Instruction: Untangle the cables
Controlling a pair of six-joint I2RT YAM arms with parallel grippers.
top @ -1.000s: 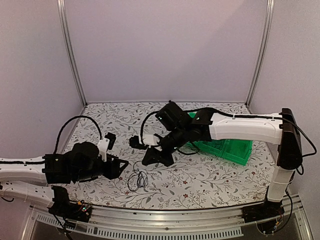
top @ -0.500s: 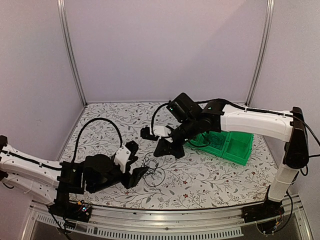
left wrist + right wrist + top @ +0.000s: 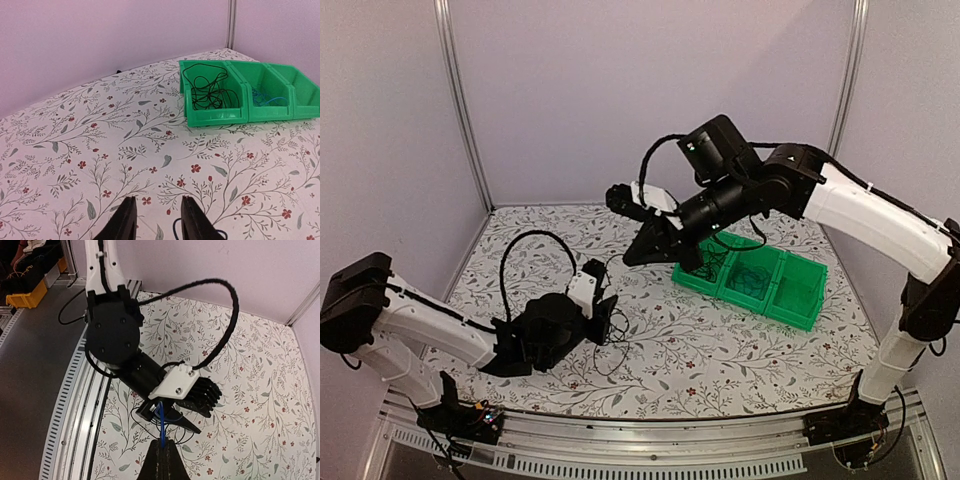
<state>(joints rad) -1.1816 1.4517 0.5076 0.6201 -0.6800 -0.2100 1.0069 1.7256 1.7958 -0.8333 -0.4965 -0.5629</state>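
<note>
A loose tangle of thin black cables point(image 3: 611, 338) lies on the flowered table, under my left gripper point(image 3: 608, 312). That gripper is open and low over the table; in the left wrist view point(image 3: 158, 198) part of a black cable loop point(image 3: 176, 231) shows between its fingers, by the right finger. My right gripper point(image 3: 638, 252) is raised above the table. In the right wrist view point(image 3: 162, 442) it is shut on a thin blue cable point(image 3: 161, 417) that runs down to the tangle point(image 3: 145, 422) beside the left gripper point(image 3: 200, 427).
A green bin point(image 3: 790, 300) with three compartments stands at the right. Its left compartment holds black cables point(image 3: 207, 92) and its middle one a blue cable point(image 3: 265, 98). The left arm's thick black hose point(image 3: 532, 240) arches above the table. A metal rail point(image 3: 620, 455) runs along the near edge.
My right gripper has risen and moved back toward the bin, pulling the blue cable up. My left arm has swung right, onto the tangle.
</note>
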